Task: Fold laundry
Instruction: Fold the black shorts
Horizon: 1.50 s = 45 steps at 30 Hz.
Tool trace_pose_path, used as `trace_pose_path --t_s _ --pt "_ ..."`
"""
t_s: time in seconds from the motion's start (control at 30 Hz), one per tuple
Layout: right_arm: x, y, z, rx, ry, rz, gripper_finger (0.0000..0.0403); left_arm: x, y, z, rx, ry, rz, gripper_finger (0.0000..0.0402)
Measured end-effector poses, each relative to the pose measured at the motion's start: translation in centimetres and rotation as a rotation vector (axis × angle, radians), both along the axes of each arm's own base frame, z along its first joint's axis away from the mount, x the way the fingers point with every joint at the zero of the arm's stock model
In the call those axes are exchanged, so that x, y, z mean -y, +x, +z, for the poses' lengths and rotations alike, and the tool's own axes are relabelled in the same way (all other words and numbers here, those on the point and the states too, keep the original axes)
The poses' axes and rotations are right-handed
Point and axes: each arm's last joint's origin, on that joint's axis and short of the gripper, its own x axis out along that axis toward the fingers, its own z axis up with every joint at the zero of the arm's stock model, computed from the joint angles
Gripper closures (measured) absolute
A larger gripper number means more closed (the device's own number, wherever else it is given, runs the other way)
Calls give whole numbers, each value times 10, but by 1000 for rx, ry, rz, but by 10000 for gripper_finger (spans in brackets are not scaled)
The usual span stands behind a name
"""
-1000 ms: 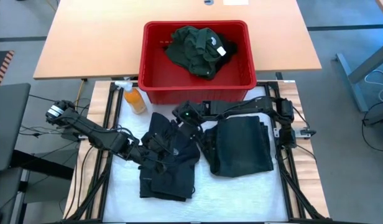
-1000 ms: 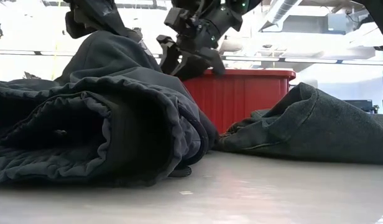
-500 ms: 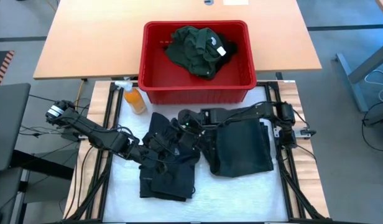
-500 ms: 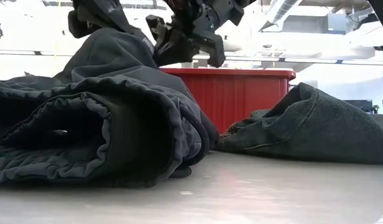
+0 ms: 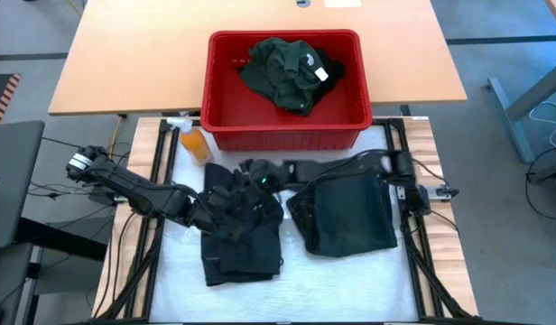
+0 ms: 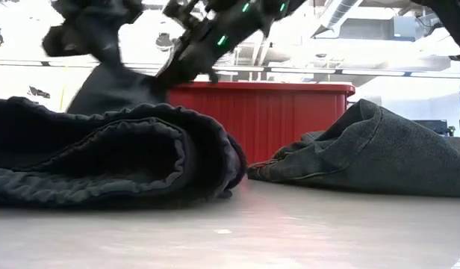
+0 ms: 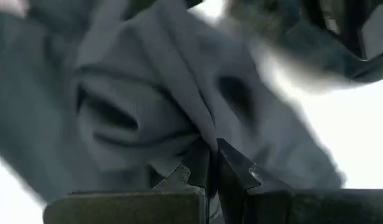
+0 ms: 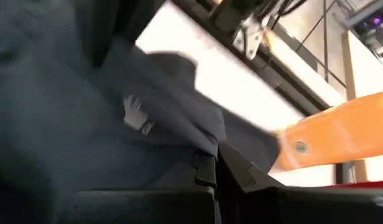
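Both grippers, left [image 5: 208, 206] and right [image 5: 248, 174], were clenched on the black garment [image 5: 242, 244] lying mid-table beside the folded dark garment [image 5: 350, 212] (one more sat in the red basket [image 5: 219, 99]). Judgement: lift evenly, keeping edges aligned.

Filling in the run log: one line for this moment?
left tool: shut on black garment | right tool: shut on same garment | folded garment beside

Dark jointed arms, green indicator lights
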Motion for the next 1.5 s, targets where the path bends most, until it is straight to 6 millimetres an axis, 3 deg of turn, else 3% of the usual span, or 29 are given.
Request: trace_pose_path --t_s 0.1,0.2,0.3,0.4,0.53,0.67,0.8,0.9,1.03,1.13,1.23,1.37,1.5 --pt "-2 21 -34 55 7 -97 386 -2 -8 -4 -78 -6 48 401" --pt "-4 37 -52 60 1 -171 362 -4 -12 -6 -126 -16 73 401" --pt "-7 40 -47 12 -3 -229 323 -3 -15 -7 -162 -56 102 401" --pt "-1 40 -29 10 49 -259 281 -6 -21 -8 -205 -58 183 400" --pt "15 26 6 -10 173 -307 222 -8 -28 -9 -275 -46 221 378" --pt "40 -2 28 -170 490 -226 178 -10 -34 -1 -328 -23 223 338" --pt "63 -25 17 -327 739 -153 168 -9 -41 17 -329 15 203 302" --pt "73 -43 0 -394 789 -195 173 -4 -47 32 -293 -22 168 287" --pt "69 -66 -9 -424 805 -200 183 19 -55 41 -186 -156 164 283" --pt "62 -81 -10 -393 820 -200 188 49 -53 34 -14 -244 149 283" --pt "54 -94 -7 -323 840 -189 191 71 -48 13 87 -337 195 283" --pt "48 -106 -2 -247 850 -168 192 87 -45 -20 26 -386 261 282" --pt "48 -110 2 -221 845 -160 192 92 -40 -34 -9 -388 324 265"
